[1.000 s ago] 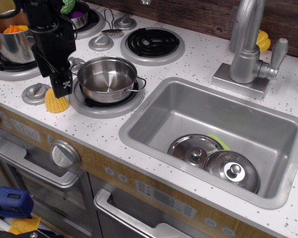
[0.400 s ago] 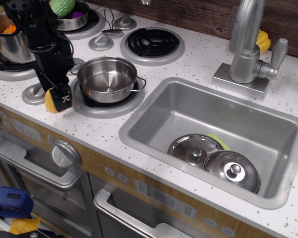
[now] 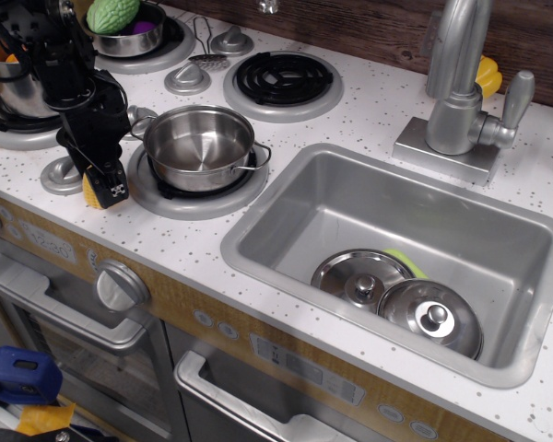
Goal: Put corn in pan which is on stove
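Observation:
The pan (image 3: 200, 145) is a shallow shiny steel pot with nothing in it, standing on the front burner of the white speckled stove (image 3: 369, 106). The yellow corn (image 3: 90, 192) lies on the stove top just left of that burner; only a sliver shows behind the black gripper (image 3: 109, 187). The gripper is down at the stove surface, right over the corn, left of the pan. Its fingers stand edge-on to the camera, so their gap does not show.
A taller steel pot (image 3: 9, 78) with orange food stands at the far left. A small bowl (image 3: 129, 37) holds a bumpy green vegetable (image 3: 113, 15). The sink (image 3: 286, 198) at the right holds two lids (image 3: 359, 276). The faucet (image 3: 456, 83) stands behind it.
The gripper has come down from just above the corn to the stove surface. It now covers most of the corn.

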`<move>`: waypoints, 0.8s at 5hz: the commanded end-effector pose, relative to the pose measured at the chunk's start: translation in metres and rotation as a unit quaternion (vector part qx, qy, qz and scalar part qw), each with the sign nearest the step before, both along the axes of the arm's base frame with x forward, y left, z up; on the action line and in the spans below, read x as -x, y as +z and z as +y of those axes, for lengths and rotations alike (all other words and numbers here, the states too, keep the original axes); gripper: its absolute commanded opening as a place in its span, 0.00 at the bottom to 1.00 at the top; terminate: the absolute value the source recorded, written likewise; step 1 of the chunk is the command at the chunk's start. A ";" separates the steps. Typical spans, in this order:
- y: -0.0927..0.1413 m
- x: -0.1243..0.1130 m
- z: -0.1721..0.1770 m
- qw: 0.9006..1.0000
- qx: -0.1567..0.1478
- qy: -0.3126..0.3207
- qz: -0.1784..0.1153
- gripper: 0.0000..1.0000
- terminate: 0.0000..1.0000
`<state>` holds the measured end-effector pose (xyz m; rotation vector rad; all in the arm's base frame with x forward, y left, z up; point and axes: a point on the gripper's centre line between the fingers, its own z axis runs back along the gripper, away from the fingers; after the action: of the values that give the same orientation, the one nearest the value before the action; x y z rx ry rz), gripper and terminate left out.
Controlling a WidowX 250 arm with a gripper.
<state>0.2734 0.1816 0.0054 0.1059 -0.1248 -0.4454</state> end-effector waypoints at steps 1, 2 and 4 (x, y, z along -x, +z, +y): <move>0.039 0.002 -0.005 0.999 -0.041 0.003 -0.001 0.00 0.00; 0.072 0.002 -0.014 0.997 -0.072 0.005 0.018 0.00 0.00; 0.105 -0.025 -0.039 0.996 -0.079 -0.034 -0.025 0.00 0.00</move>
<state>0.3033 0.1303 0.0924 0.2183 -0.1288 -0.5471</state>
